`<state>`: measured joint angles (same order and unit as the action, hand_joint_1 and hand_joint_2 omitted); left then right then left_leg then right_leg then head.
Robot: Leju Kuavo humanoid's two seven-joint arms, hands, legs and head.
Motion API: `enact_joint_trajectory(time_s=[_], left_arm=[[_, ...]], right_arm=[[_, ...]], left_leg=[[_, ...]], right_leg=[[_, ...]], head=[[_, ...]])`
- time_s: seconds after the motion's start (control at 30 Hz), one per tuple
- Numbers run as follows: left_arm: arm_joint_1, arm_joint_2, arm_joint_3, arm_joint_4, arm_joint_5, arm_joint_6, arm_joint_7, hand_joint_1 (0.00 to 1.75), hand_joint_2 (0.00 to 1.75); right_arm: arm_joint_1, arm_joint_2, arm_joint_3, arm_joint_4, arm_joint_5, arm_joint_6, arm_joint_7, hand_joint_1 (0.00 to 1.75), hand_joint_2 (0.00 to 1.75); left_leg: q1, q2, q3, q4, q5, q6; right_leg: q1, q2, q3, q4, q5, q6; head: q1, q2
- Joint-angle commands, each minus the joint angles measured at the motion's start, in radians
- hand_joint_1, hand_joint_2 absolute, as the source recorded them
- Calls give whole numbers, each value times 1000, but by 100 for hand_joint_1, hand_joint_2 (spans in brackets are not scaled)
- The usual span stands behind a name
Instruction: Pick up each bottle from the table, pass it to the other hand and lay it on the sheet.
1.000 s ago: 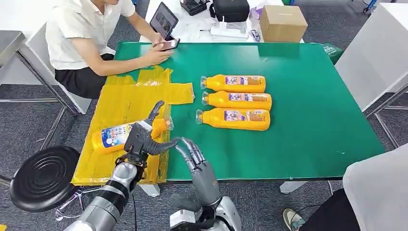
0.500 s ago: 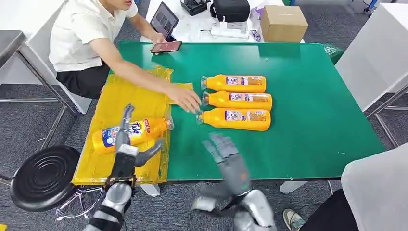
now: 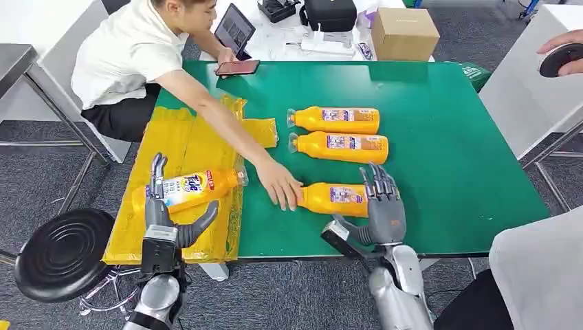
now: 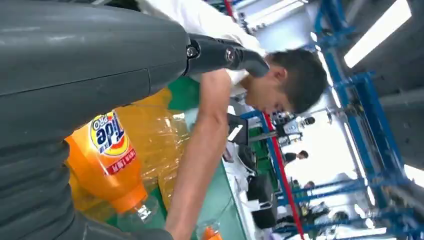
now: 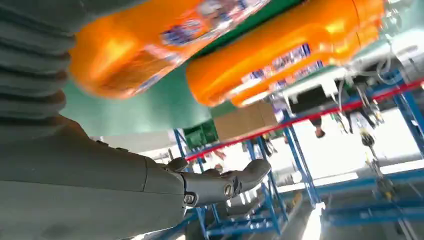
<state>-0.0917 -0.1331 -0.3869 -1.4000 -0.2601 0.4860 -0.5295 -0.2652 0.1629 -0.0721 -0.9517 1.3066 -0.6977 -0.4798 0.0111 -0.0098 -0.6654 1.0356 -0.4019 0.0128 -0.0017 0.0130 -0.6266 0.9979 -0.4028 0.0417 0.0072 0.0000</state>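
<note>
Orange bottles lie on their sides across our green desk (image 3: 447, 158). One bottle with a Tide label (image 3: 187, 190) rests on the yellow sheet (image 3: 185, 141), which covers the desk's left end, its cap pointing toward the green surface. Our left hand (image 3: 163, 218) stands upright at the sheet's near edge, just in front of that bottle, fingers spread and holding nothing; in the left wrist view the same bottle (image 4: 107, 160) lies beyond the grey thumb, apart from it. Three more bottles sit on the bare green: the far bottle (image 3: 335, 119), the middle bottle (image 3: 340, 146) just beside it, and the near bottle (image 3: 333, 198), set closer to the desk's front edge. A person in a white shirt (image 3: 130, 58) leans in from the far left corner, and the person's hand (image 3: 280, 184) rests on the cap end of the near bottle. Our right hand (image 3: 381, 206) is raised at that bottle's other end, fingers apart and upright; it looks to be just in front of the base, though we cannot tell whether it touches. A phone (image 3: 237, 67) lies on the desk's far left corner, and a cardboard box (image 3: 403, 33) stands on the white table beyond.
</note>
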Motion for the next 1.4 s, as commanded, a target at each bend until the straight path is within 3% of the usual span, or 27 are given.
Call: enact_joint_trajectory(time_s=[0.03,0.17,0.2,0.3,0.47,0.6,0.77,1.07,1.1,1.4], left_arm=[[-37,24,-64,73,-15,-46,29,0,175],[-40,27,-68,80,-26,-59,38,0,175],[-40,27,-67,81,-25,-70,47,0,175],[-34,30,-62,73,-20,-90,65,0,175],[-27,32,-60,65,-20,-95,71,0,175],[0,35,-52,29,-20,-135,87,0,175],[9,36,-53,14,-26,-139,89,0,175],[54,25,-30,-51,-41,-181,115,0,175],[68,22,-22,-70,7,-236,133,0,175],[84,20,-15,-92,36,-289,148,0,175]], right_arm=[[-173,-69,113,360,-8,0,116,0,0],[-203,-81,131,423,-16,0,142,0,0],[-218,-82,138,460,-27,0,154,0,175],[-239,-89,176,514,-7,30,215,0,175],[-241,-94,191,519,-1,56,232,0,175],[-221,-111,272,472,26,96,303,0,175],[-213,-114,291,452,33,101,315,0,175],[-183,-188,425,333,85,214,487,0,175],[-166,-200,444,304,90,247,511,0,175],[-143,-224,476,264,88,279,542,0,175]], left_leg=[[0,1,4,-1,-1,0],[-1,1,8,-2,-2,0],[-1,1,5,-1,-1,0],[-1,1,4,-1,-1,0],[-1,0,3,-1,-1,0],[-1,1,7,-2,-2,0],[-1,1,6,-1,-2,0],[-1,0,6,-1,-1,0],[-1,-1,8,-2,-1,0],[-1,-2,10,-2,-1,0]], right_leg=[[0,0,4,-1,-1,0],[-1,-1,8,-2,-2,-1],[0,-1,5,-1,-1,0],[0,0,4,-1,-1,-1],[0,0,3,-1,-1,0],[-1,-1,7,-1,-2,-1],[-1,-1,6,-1,-2,-1],[-1,-1,6,-1,-1,0],[-1,-3,8,-1,-2,-1],[-1,-4,10,-2,-2,-1]], head=[[0,0],[0,0],[0,0],[0,0],[0,0],[0,0],[0,0],[0,0],[0,0],[0,0]])
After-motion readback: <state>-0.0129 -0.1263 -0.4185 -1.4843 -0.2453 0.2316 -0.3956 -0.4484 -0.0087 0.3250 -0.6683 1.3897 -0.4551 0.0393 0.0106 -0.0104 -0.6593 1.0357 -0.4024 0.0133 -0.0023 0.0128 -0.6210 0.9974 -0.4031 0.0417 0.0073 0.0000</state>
